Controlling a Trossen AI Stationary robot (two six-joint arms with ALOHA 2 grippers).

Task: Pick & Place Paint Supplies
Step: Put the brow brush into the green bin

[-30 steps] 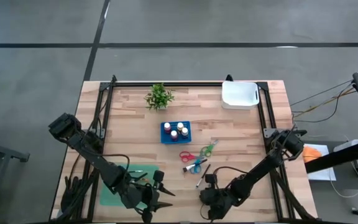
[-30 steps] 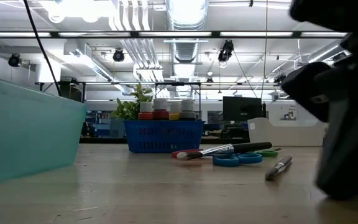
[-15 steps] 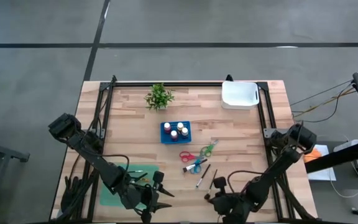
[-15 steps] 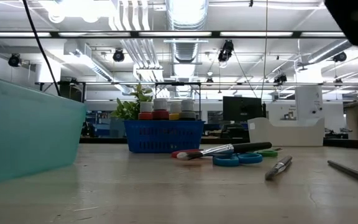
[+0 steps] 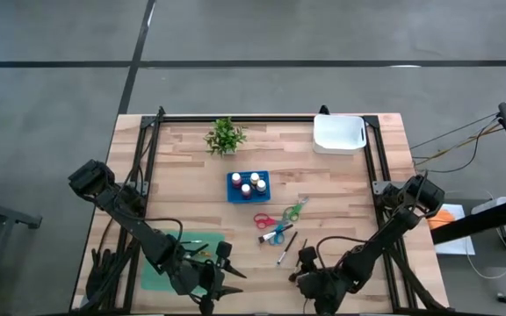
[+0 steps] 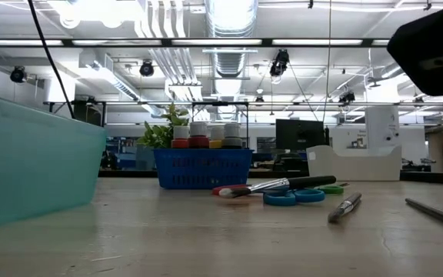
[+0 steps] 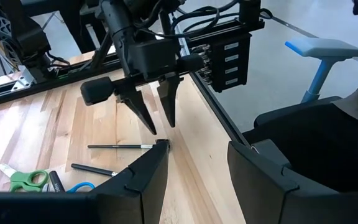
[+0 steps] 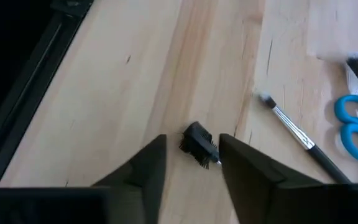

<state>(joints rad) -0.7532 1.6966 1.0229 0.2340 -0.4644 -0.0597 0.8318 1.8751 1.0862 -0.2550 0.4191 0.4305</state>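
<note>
My right gripper [image 7: 159, 127] is open and hangs a little above the table near its front edge. A thin dark brush [image 7: 120, 147] lies flat on the wood beneath it. The brush's bristle head [image 8: 199, 144] shows between the two fingers, which do not touch it. A second brush [image 5: 285, 248], red scissors [image 5: 263, 219], green scissors [image 5: 295, 209] and blue scissors [image 8: 356, 124] lie just beyond. Paint bottles stand in a blue basket [image 5: 249, 185] at mid-table. My left gripper [image 7: 197, 155] waits open over the right edge of a teal tray [image 5: 169, 263], holding nothing.
A small potted plant [image 5: 225, 136] stands at the far edge. A white container [image 5: 338, 133] sits at the far right corner. Black frame rails [image 5: 374, 167] run along both sides of the table. Bare wood lies between the basket and the teal tray.
My right gripper has risen off the table and gone a little toward the table's right edge, rolling at the wrist. A thin brush now shows lying flat on the wood where it stood. The other supplies have kept still.
</note>
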